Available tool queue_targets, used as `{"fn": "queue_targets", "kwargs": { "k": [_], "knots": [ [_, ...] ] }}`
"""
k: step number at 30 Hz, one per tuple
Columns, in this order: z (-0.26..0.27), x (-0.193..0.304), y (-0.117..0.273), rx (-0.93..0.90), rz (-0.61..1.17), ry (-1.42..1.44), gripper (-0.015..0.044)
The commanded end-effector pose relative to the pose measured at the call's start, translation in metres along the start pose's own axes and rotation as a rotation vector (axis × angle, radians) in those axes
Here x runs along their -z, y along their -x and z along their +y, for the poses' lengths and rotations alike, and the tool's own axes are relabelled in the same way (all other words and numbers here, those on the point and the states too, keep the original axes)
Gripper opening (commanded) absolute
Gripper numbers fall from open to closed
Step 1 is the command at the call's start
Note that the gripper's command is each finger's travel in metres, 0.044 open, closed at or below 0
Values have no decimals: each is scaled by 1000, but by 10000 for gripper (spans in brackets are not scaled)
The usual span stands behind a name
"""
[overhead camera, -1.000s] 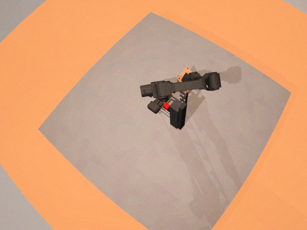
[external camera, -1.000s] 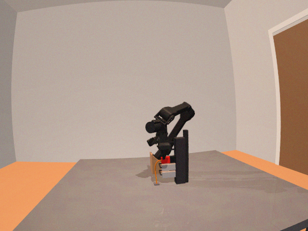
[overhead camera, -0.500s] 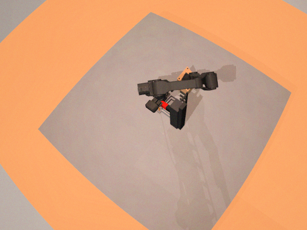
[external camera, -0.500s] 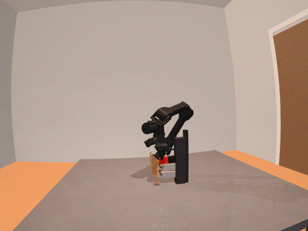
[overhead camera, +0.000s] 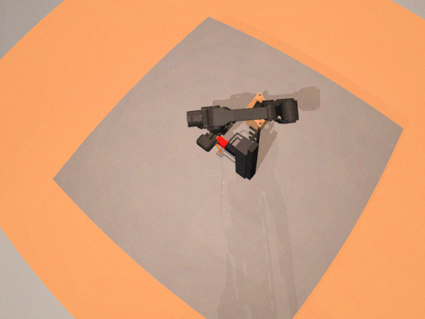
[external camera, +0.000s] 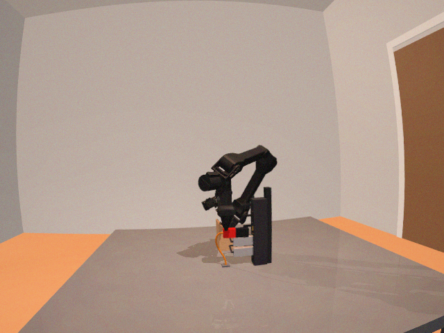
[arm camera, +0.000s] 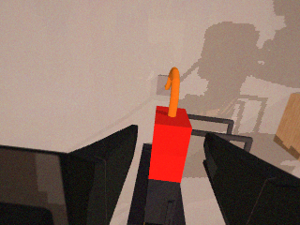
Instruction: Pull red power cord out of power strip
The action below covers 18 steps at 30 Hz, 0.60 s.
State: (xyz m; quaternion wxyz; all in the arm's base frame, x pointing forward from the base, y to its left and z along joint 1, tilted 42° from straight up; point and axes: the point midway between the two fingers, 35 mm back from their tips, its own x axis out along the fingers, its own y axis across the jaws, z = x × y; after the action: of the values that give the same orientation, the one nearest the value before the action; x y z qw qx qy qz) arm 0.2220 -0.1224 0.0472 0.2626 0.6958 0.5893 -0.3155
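The red plug (overhead camera: 222, 141) (external camera: 229, 232) (arm camera: 170, 152) lies level, its black end pointing at the tall black upright unit (overhead camera: 246, 165) (external camera: 259, 232), which I take for the strip. Whether the tip is still inside is hard to tell. An orange cord (external camera: 217, 245) (arm camera: 173, 96) curves from the plug's outer end down to a small grey plate (external camera: 225, 265) on the table. My gripper (arm camera: 171, 135) (external camera: 229, 225) is open around the plug, with a finger on each side and a gap to both in the wrist view. In the top view the fingers are hidden.
Pale grey blocks (external camera: 243, 251) with dark bar handles (arm camera: 232, 127) stick out of the upright unit just below the plug. A wooden panel (external camera: 224, 245) (arm camera: 291, 127) stands behind, near the arm's base. The arm arches over from behind.
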Motion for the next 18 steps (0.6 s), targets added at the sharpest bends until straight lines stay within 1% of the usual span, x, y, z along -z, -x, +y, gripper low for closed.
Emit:
{"fn": "queue_targets", "kwargs": {
  "k": [1, 3, 6, 10, 18],
  "knots": [
    [0, 0, 0, -2, 2, -2, 315],
    [1, -2, 0, -2, 1, -2, 368],
    [2, -19, 4, -3, -1, -2, 440],
    [0, -57, 12, -3, -3, -2, 440],
    [0, -60, 12, -3, -3, -2, 440]
  ]
}}
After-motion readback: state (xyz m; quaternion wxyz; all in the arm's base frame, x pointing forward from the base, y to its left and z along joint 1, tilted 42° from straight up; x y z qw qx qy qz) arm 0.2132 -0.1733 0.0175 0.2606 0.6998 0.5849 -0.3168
